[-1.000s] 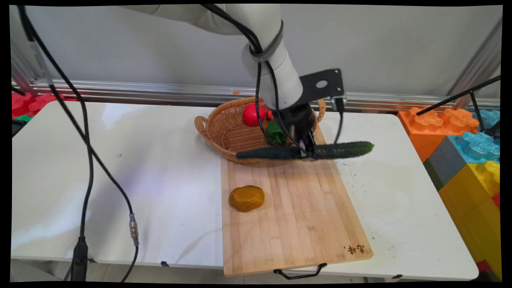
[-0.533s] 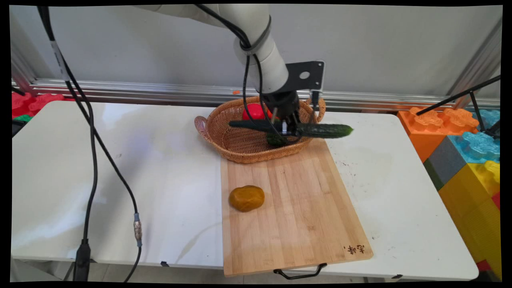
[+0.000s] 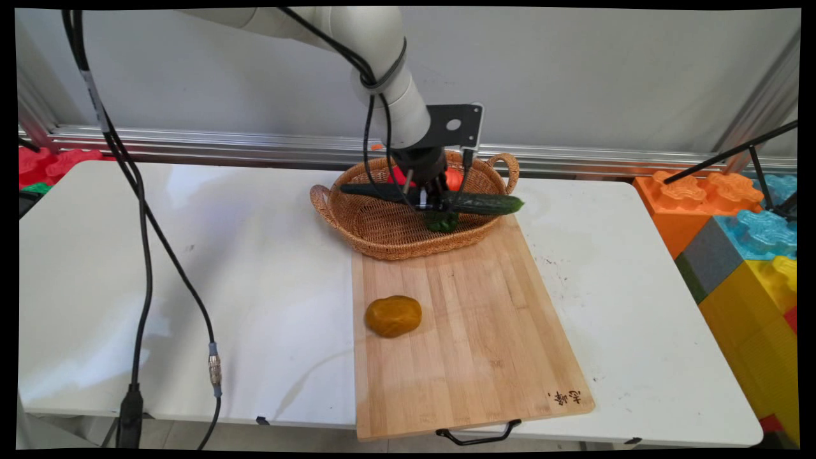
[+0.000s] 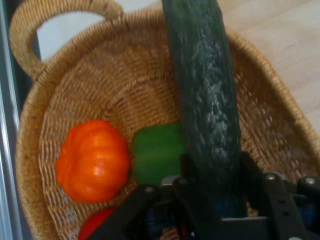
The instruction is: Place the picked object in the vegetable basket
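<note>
White arm (image 3: 382, 83): enters from upper left, wrist angled downward. Black gripper (image 3: 428, 203): points down, fingers clamped on a held item.

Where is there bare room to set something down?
Board is bare right of the potato. Table is bare left of the board. Basket is crowded: cucumber in the gripper, pepper, pumpkin.

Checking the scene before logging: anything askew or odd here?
Mostly tidy. The tool grips a cucumber crosswise over the wicker basket; its right end overhangs the rim. The cutting board juts past the table's near edge, and the potato sits near its left edge.
</note>
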Controlling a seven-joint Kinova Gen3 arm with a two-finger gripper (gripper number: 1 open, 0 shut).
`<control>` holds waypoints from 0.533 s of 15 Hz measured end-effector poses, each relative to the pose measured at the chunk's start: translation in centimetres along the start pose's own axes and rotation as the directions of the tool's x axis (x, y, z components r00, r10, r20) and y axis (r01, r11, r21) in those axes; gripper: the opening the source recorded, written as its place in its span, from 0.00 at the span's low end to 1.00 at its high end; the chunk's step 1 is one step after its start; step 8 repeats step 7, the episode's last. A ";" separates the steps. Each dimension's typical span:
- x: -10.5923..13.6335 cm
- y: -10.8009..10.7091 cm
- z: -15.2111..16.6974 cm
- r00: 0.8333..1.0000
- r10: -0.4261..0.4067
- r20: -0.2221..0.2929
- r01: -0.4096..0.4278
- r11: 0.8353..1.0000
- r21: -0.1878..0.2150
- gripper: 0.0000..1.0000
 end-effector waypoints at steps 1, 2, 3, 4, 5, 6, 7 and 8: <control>-0.3 0.0 0.2 1.000 -0.004 0.005 0.004 1.000 -0.003 0.00; -0.6 0.0 0.4 1.000 -0.011 0.008 0.011 1.000 -0.004 1.00; -0.8 0.0 0.5 1.000 -0.018 0.009 0.018 1.000 -0.004 1.00; -0.9 -0.1 0.5 1.000 -0.023 0.008 0.023 1.000 -0.002 1.00; -1.0 -0.1 0.6 1.000 -0.028 0.008 0.028 1.000 -0.001 1.00; -0.9 0.0 0.6 0.999 -0.034 0.006 0.034 0.999 0.000 1.00; -0.9 0.0 0.6 0.999 -0.040 0.005 0.040 0.999 0.001 1.00; -0.9 0.0 0.6 0.999 -0.040 0.005 0.040 0.999 0.001 1.00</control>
